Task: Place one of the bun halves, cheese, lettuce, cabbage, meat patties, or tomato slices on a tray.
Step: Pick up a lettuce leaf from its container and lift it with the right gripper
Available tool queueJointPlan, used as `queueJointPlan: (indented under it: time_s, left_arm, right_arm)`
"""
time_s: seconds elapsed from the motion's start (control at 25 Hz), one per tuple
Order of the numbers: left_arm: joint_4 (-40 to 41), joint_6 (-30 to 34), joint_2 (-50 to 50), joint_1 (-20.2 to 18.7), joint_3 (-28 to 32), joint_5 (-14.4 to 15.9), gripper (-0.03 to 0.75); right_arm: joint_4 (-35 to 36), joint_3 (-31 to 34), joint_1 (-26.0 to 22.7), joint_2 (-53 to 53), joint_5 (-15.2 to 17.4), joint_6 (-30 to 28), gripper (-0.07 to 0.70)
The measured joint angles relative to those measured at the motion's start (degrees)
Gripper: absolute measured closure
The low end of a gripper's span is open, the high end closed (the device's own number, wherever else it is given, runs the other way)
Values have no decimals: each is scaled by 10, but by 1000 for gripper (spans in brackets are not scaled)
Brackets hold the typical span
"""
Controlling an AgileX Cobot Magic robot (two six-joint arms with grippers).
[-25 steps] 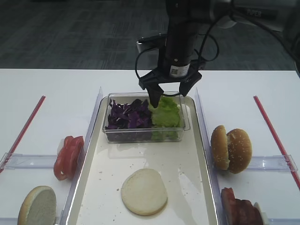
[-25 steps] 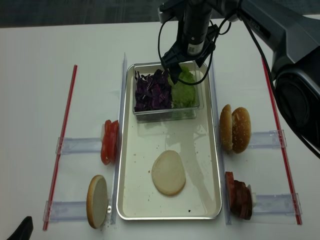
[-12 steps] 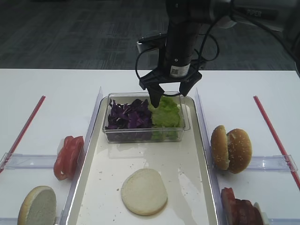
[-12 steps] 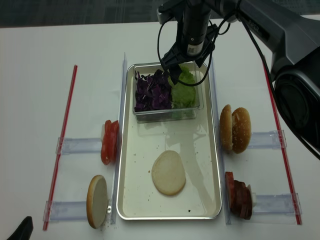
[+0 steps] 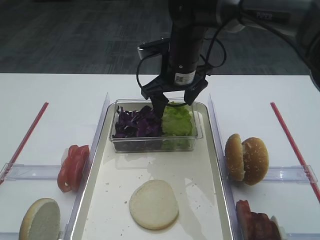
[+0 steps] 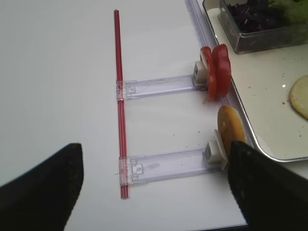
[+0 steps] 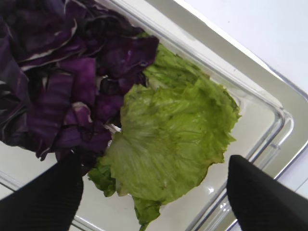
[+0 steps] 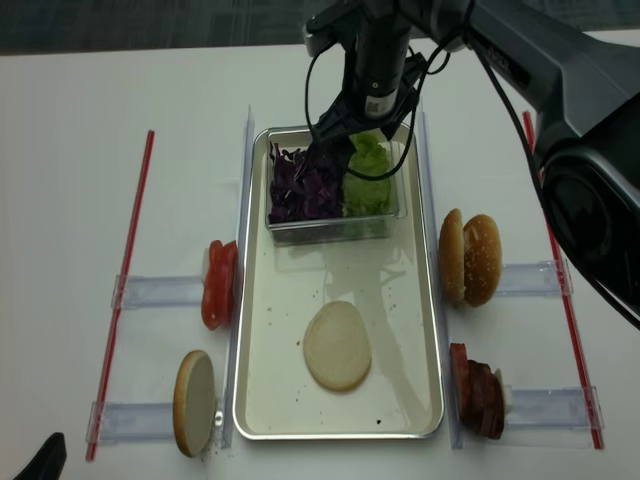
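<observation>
Since the earlier frame the right gripper (image 5: 174, 102) has shifted left above the tub (image 5: 156, 142).

Right wrist: fingers (image 7: 45, 197) spread wide, empty, lettuce (image 7: 173, 139) between them, tips cropped.

Left wrist: left gripper (image 6: 153, 190) spread wide, blurred.

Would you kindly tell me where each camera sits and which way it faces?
Exterior high: front, above; right gripper over tub.
Realsense: overhead; whole tray, right arm.
Right wrist: down onto lettuce, cabbage; fingertips.
Left wrist: tomato slices; open fingertips.
All share the cabbage.
</observation>
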Motion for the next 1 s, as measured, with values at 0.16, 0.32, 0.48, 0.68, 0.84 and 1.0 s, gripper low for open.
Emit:
queueJointPlan:
  time_s: [0.16, 0.32, 0.48, 0.68, 0.84, 1.0]
  left_arm:
    - [0, 0, 0, 0, 0, 0, 151]
    - [0, 0, 0, 0, 0, 0, 151]
    - [0, 0, 0, 0, 0, 0, 151]
    - [0, 0, 0, 0, 0, 0, 151]
    - [0, 0, 0, 0, 0, 0, 151]
    - [0, 0, 0, 0, 0, 0, 151]
  right_arm:
    - [0, -1, 1, 10, 0, -1, 7]
    - [2, -1, 1, 22, 0, -2, 30]
    - [4, -1, 2, 23, 0, -4, 80]
    - [7, -1, 2, 35, 0, -6, 94]
    - [11, -1, 2, 47, 0, -7, 96]
    - [9, -1, 2, 50, -2, -7, 102]
